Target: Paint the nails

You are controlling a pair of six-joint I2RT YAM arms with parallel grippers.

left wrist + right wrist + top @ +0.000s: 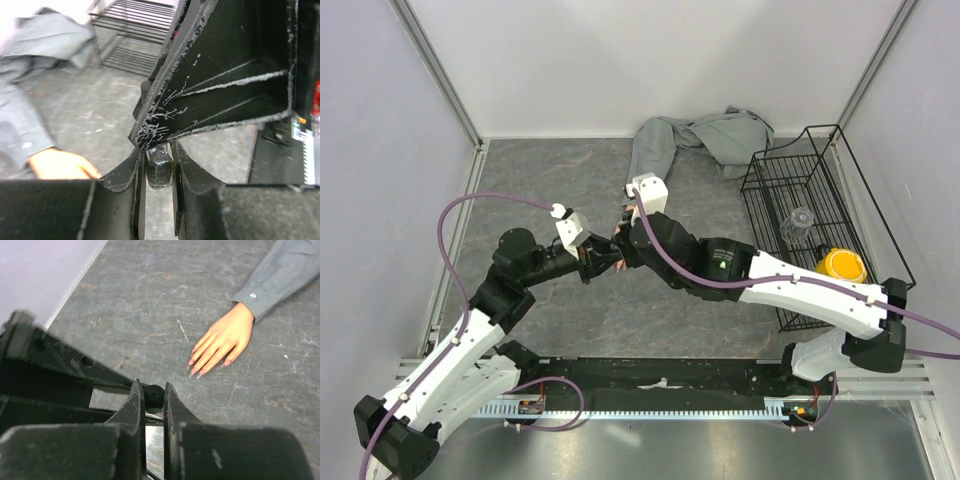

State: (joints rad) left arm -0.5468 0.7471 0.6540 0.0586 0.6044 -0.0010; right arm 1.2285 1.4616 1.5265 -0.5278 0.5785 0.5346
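Lying flat on the grey table (pixel 150 300), one peach mannequin hand (pixel 222 337) shows four pinkish nails (pixel 195 370) at its fingertips. They point toward the grippers and are well apart from them. One grey sleeve (pixel 280 275) covers its wrist. Nearer, the right gripper (pixel 151 392) is clenched on one small dark cap (pixel 154 396). The left gripper (pixel 159 157) grasps one small dark bottle (pixel 159 172) upright, just under the right gripper. One black wire basket (pixel 772 200) stands at the right, holding one clear jar (pixel 800 222) and one yellow object (pixel 842 265).
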